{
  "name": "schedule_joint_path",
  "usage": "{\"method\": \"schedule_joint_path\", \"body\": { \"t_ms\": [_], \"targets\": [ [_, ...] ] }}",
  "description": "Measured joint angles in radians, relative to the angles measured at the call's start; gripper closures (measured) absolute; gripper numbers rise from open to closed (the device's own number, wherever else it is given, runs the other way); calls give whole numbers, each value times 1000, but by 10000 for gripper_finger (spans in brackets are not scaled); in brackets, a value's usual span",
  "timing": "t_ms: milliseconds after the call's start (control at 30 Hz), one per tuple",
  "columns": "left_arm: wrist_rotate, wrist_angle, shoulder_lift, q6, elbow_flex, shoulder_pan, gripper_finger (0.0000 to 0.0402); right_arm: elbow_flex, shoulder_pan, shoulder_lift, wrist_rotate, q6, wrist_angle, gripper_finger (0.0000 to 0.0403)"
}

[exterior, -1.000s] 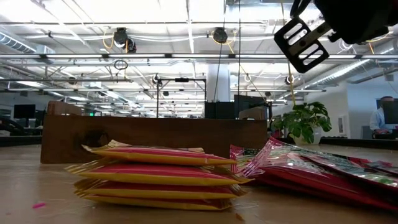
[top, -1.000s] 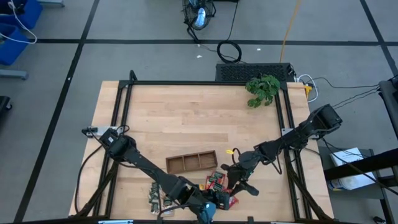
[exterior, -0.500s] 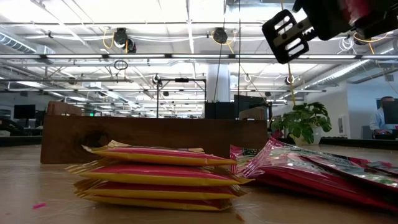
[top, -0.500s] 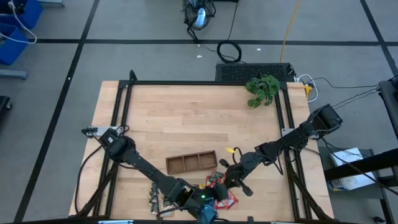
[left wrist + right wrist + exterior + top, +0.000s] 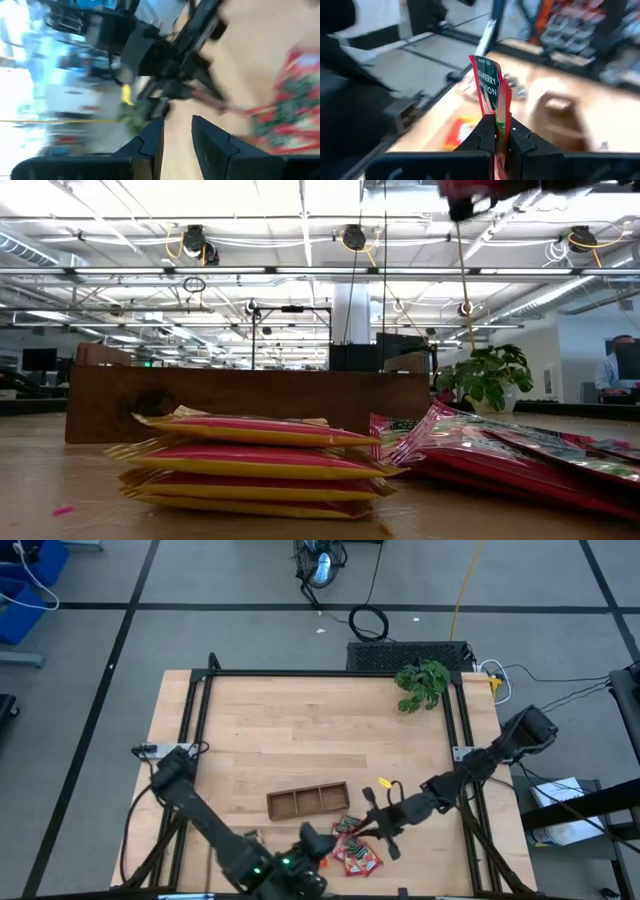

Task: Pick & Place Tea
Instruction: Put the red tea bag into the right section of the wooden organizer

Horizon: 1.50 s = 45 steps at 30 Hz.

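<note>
R claw [image 5: 496, 131] pinches red tea sachet [image 5: 491, 91] above sachet pile.

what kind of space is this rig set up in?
Most likely an open-plan lab or industrial workshop. The low view shows a high ceiling with exposed ducts and strip lights; the high view shows a grey floor with taped lines and loose cables beside the wooden table.

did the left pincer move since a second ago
Yes. In the high view the left pincer has pulled back toward the left, off the red tea sachets, judged against the brown tray, which sits unmoved.
</note>
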Motion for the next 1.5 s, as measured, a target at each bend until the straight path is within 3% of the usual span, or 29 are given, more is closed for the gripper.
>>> {"method": "schedule_joint_path", "body": {
  "t_ms": [100,233,400,667,867,1033,1333,1500],
  "targets": [
    [129,-11,-57,-65,0,5,296,0,30,-32,33,-69,16,400],
    [227,10,-100,-47,1,61,295,0,39,-90,65,-103,-25,400],
    [552,107,-123,34,0,192,295,0,37,-167,164,-122,-120,400],
    [865,308,-203,116,0,358,295,0,66,-315,236,-69,-345,400],
    [1213,455,-213,14,1,544,295,0,140,-426,278,-43,-437,399],
    [1338,478,-132,-5,0,611,295,0,216,-484,411,-28,-505,399],
    [1391,656,-84,77,-1,614,295,0,347,-543,628,80,-678,399],
    [1489,699,-121,-62,1,608,295,-31,414,-555,737,169,-744,399]
  ]
}}
